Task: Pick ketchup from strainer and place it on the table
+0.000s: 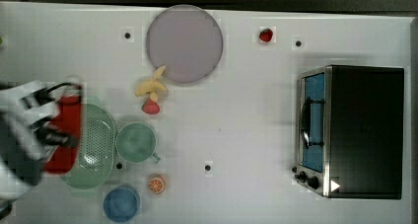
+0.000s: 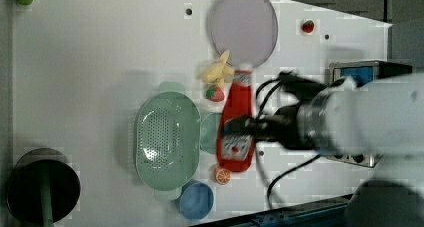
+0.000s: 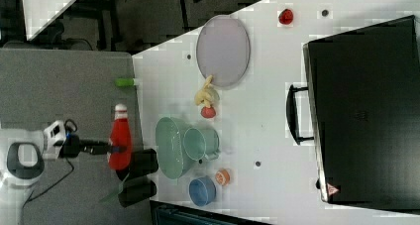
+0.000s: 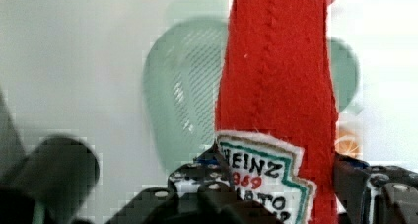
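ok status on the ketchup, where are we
Gripper shut on ketchup, bottle lifted clear of strainer. Strainer empty. Mug, orange slice and blue cup crowd the table beside it.

Bright, even light; blocky blur.

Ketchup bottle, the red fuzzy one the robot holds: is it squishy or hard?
Probably squishy: the red felt ketchup bottle shows stitched seams and a sewn label, like a stuffed toy. Likely light, since the hand carries it sideways without sagging. Fuzzy fabric shouldn't slip much.
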Robot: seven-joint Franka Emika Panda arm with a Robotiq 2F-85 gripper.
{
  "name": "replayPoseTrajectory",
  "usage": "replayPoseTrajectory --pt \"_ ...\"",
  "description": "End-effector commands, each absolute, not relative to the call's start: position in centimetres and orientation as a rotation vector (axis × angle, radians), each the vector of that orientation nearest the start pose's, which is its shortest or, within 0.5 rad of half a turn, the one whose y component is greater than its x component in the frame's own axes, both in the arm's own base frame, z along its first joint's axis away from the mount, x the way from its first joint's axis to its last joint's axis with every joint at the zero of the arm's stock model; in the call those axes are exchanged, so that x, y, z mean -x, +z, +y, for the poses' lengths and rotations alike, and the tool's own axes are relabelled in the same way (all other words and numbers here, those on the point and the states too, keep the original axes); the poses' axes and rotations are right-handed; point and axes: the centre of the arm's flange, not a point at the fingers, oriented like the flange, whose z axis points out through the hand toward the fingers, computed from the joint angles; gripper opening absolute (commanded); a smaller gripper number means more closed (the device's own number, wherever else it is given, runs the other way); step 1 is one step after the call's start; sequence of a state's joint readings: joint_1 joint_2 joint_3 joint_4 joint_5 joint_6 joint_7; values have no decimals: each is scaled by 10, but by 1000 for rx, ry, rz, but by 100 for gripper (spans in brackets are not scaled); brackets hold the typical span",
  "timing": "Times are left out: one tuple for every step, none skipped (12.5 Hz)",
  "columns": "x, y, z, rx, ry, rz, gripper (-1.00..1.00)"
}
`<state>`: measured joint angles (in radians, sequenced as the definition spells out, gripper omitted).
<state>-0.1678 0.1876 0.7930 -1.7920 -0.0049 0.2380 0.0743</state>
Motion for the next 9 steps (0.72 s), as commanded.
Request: replayPoseTrajectory --pt "-543 498 227 3055 135 551 21" --pt "-551 499 205 3048 127 609 21" --pt "-558 499 182 3040 123 662 21" --pt "-564 496 157 3030 126 731 21" --pt "-570 492 134 3018 130 793 21" --pt "-574 487 112 3010 143 841 21" --pt "-576 480 89 3013 162 849 21" --pt "-576 470 67 3020 186 839 21" --pt "-576 460 46 3027 210 826 21"
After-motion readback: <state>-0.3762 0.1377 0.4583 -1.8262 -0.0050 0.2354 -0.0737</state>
